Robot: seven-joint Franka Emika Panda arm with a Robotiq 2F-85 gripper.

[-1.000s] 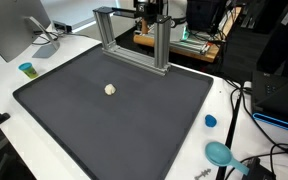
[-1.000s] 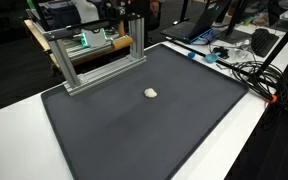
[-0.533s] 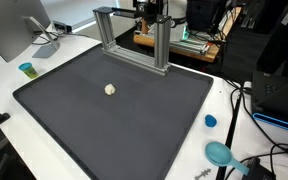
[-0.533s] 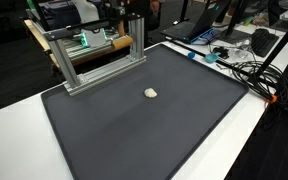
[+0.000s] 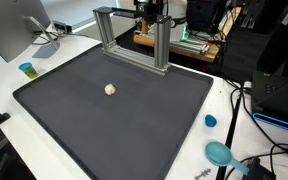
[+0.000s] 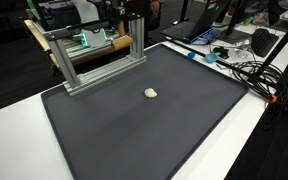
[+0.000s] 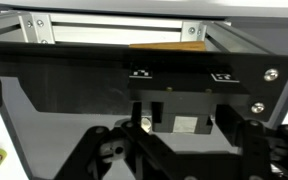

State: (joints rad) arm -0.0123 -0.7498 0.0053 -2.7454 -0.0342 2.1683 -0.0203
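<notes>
A small cream lump [image 5: 110, 89] lies alone near the middle of a dark mat [image 5: 74, 120]; it also shows in an exterior view [image 6: 151, 93]. An aluminium frame [image 5: 132, 40] stands at the mat's far edge, seen too in an exterior view [image 6: 94, 55]. In the wrist view my gripper [image 7: 179, 165] fills the lower picture, its dark linkages spread wide and a black block with a pale square between them. It looks towards the frame [image 7: 114, 28] across the mat. In both exterior views the gripper is hard to make out among dark gear behind the frame. The lump is far from it.
A teal cup [image 5: 26, 69] and a monitor [image 5: 14, 25] stand on the white table beside the mat. A blue cap [image 5: 210, 121] and a teal round thing [image 5: 219, 153] lie on the other side. Cables [image 6: 239, 65] and electronics crowd the table edge.
</notes>
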